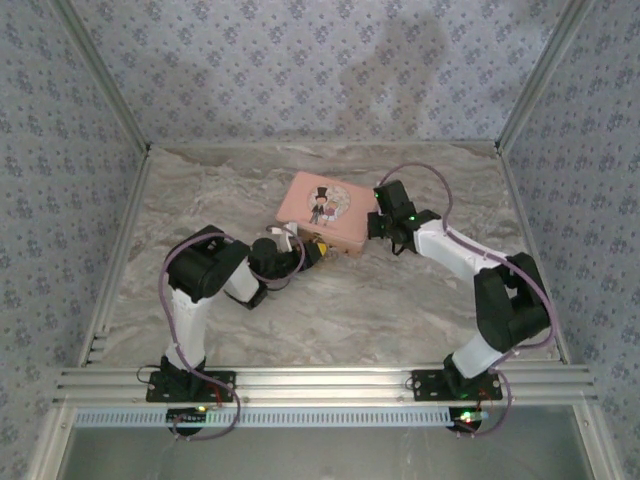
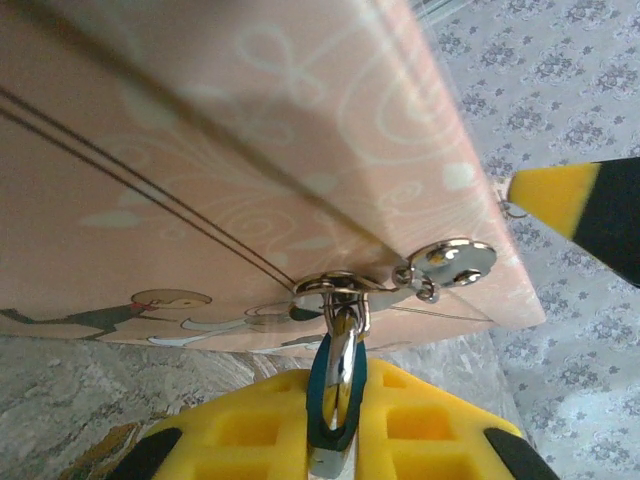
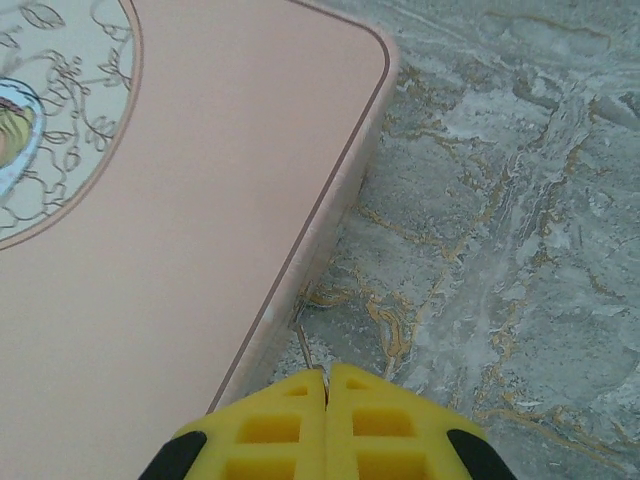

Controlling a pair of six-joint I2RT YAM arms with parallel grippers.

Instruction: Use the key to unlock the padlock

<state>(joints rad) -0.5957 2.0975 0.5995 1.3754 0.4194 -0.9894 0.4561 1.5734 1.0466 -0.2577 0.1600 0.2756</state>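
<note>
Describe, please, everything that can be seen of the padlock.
The padlock is tiny and seen edge-on: a dark bluish rim around shiny silver metal. Its top passes through the silver clasp loop on the side wall of the pink tin, so it is hooked to the tin. Its lower part is pinched between the yellow pads of the left end effector. The keyhole is hidden.

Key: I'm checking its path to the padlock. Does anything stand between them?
Likely yes. The key sits in the right gripper beside the tin's side wall; the padlock hangs on the front clasp in the left gripper, so the tin's corner lies between.
</note>
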